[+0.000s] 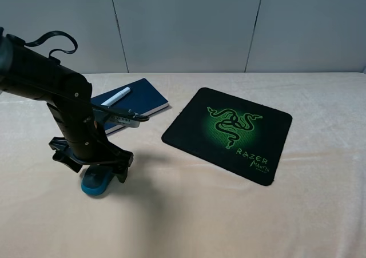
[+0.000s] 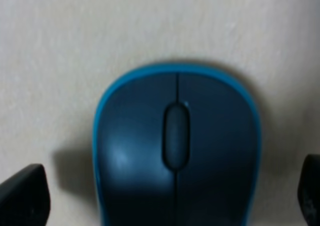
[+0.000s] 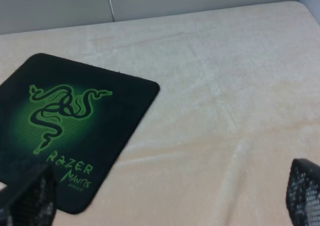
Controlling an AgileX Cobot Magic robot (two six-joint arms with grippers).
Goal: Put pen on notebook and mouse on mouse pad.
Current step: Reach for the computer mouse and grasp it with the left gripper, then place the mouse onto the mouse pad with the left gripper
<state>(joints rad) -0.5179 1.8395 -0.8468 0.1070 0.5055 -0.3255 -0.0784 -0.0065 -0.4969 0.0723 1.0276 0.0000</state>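
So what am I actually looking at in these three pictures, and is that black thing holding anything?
One picture looks down from a high camera; the other two come from cameras on each arm's wrist. The black thing is the left arm, its left gripper lowered open around the mouse, a finger on each side, not yet squeezing it. The pen already lies on the notebook. The mouse pad is bare on the cloth-covered table. The right gripper shows only in its own camera, open and holding nothing.

Light: even, soft, overhead
Shadow: faint beside the mouse (image 2: 176,151)
Blur: left wrist view soft throughout
Focus: fingertips (image 3: 305,191) near the mouse pad (image 3: 75,131) blurred
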